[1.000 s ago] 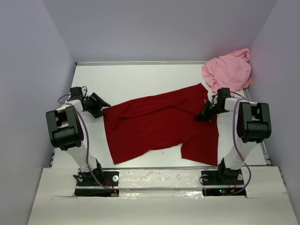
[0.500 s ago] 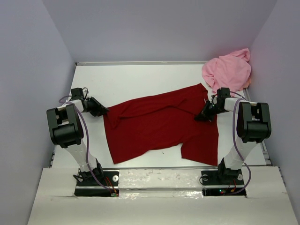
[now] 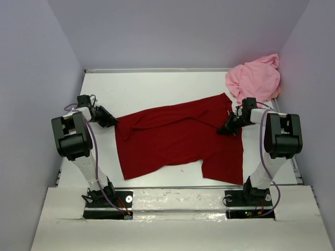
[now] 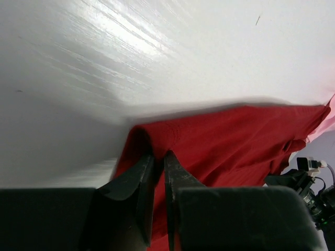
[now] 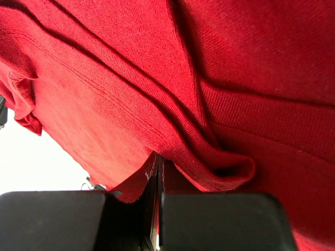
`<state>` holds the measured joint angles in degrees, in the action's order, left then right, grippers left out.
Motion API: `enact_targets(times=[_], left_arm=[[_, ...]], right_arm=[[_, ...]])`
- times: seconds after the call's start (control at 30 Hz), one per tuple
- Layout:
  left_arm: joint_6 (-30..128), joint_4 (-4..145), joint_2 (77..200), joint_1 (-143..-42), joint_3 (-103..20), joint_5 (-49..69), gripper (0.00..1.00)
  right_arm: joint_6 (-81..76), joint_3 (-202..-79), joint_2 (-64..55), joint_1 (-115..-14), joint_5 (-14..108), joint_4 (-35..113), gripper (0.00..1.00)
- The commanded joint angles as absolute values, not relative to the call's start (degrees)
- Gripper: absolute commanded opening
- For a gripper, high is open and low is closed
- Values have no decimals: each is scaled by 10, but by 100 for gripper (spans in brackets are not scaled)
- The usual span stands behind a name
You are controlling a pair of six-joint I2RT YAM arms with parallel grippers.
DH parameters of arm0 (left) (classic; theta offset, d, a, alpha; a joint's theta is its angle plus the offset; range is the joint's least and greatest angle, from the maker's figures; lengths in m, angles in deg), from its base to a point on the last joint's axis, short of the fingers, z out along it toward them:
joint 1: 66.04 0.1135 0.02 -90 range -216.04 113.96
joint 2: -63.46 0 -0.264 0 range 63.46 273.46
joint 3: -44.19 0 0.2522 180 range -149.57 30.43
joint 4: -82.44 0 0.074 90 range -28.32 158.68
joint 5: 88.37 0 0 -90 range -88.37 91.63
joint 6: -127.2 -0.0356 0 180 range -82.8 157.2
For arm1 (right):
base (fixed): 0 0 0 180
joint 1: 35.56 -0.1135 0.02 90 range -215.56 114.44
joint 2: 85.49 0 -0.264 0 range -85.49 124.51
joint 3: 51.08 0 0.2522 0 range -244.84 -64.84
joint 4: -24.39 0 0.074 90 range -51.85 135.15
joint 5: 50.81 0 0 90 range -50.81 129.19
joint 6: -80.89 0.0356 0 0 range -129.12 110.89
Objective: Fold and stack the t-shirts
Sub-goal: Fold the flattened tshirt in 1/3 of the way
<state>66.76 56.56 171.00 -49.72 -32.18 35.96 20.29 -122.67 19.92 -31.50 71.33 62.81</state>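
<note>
Across the frame's middle, left gripper (image 3: 113,122) and right gripper (image 3: 225,129), both closed, pinch the dark red t-shirt (image 3: 172,141) at opposite ends; the left's thin bite could slip under tension.

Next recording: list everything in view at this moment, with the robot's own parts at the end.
dark red t-shirt: one, dark red, spread mostly flat across the middle of the table, wrinkled, between the two arms.
light pink t-shirt: one, light pink, bunched in a heap at the far right corner, against the wall.
table: one, white, glossy, under both shirts.
walls: three, pale lilac, enclosing the table at left, back and right.
left arm: one, black and white, near left; jaws pinched on the red shirt's left edge.
right arm: one, black and white, near right; jaws shut on a fold at the red shirt's right side.
</note>
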Motion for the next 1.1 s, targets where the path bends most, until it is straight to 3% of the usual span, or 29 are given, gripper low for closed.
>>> enact_targets(times=[0.0,0.9,0.93,0.97,1.07], left_arm=[[640,536,1719,-488,-364,363,21],[591,447,1819,-448,-534,426,23],[593,447,1810,-448,-527,427,25],[597,447,1791,-448,-507,429,35],[609,451,1741,-449,-454,432,56]], right_arm=[[189,-1229,221,-323,664,632,0],[188,-1233,220,-323,659,640,0],[188,-1234,220,-323,659,640,0],[189,-1236,220,-323,660,640,0],[190,-1239,222,-323,662,641,0]])
